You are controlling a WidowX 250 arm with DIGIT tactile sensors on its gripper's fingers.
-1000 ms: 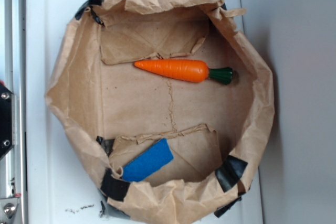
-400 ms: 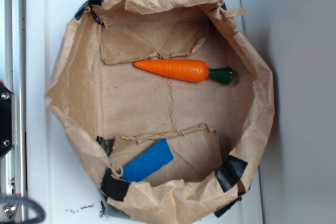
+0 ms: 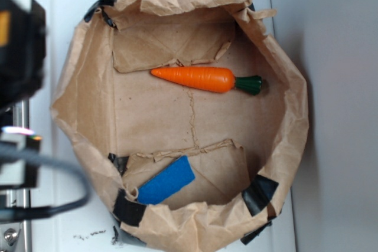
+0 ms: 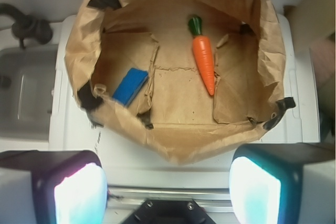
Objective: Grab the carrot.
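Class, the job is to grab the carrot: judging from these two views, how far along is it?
Barely begun. Done: nothing. The carrot lies untouched on the floor of the paper bag, apart from the blue sponge. In hand: the pincer is open and empty, outside the bag's near rim. Left: reach in over the rim, close on the carrot, lift it.

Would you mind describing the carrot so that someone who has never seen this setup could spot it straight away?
Look for the crumpled brown paper bag lying open on the white surface. On its flat floor, toward the far side from the arm, lies the carrot. It is glossy orange, tapered, with a dark green stem, unlike the flat blue sponge tucked against the opposite wall.
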